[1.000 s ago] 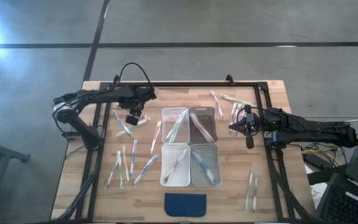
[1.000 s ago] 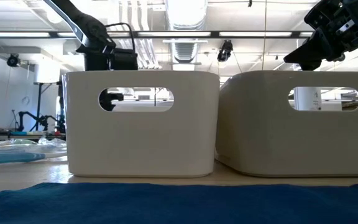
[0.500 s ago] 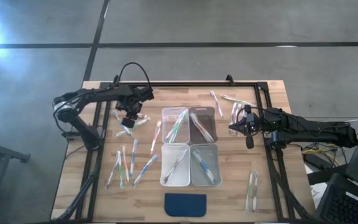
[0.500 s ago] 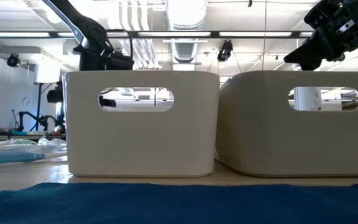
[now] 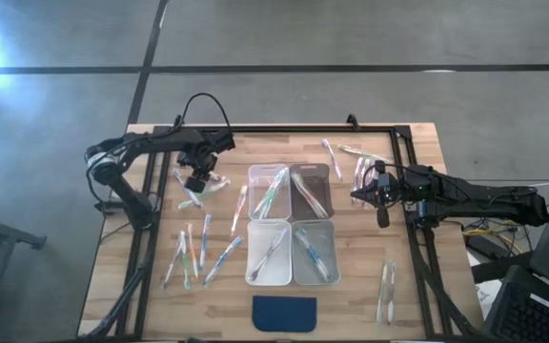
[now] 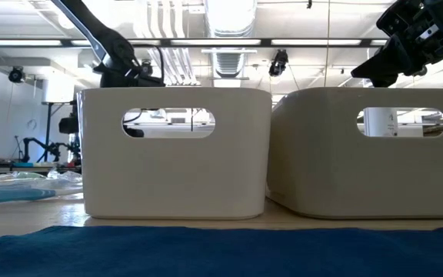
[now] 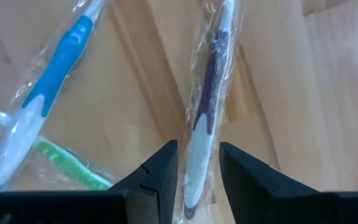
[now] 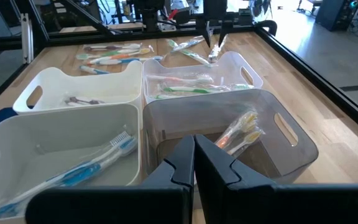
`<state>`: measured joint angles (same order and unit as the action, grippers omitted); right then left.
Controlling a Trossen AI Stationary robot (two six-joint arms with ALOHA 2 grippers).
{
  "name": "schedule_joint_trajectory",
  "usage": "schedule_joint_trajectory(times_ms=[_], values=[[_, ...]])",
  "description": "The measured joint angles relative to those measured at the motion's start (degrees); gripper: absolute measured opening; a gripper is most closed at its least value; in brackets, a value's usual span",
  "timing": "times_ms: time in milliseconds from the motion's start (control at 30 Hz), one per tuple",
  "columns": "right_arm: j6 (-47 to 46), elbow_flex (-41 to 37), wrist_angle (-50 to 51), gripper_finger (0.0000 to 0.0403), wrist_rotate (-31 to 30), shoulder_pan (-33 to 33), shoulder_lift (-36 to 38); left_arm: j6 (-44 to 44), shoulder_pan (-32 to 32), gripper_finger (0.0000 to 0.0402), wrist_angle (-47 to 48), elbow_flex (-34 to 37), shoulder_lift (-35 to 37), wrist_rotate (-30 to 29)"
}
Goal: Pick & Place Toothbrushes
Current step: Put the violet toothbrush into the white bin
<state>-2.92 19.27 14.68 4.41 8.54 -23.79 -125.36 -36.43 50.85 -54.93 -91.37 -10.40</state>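
My left gripper [image 7: 195, 167] hovered partly open over a purple toothbrush [image 7: 207, 106] at 10 o'clock from the 4 bins [image 5: 292, 224]. My right gripper [image 8: 194, 163] waited closed and empty at their 3 o'clock.

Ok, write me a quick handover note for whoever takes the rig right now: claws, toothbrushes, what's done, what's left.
Left claw: over the table's far left, partly open above a wrapped purple toothbrush.
Right claw: shut, empty, waiting to the right of the bins.
Done: all four bins already hold some toothbrushes.
Left: the purple one under the left claw needs picking up and binning; loose toothbrushes lie left of the bins, more at the far right, and a couple at the near right.
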Motion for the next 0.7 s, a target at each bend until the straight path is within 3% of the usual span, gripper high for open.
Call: schedule_joint_trajectory(times_ms=[700], values=[[0.02, 0.00, 0.00, 0.0008, 0.02, 0.02, 0.00, -1.35, -0.34, 0.0137, -10.93, 6.38, 0.16, -0.04]])
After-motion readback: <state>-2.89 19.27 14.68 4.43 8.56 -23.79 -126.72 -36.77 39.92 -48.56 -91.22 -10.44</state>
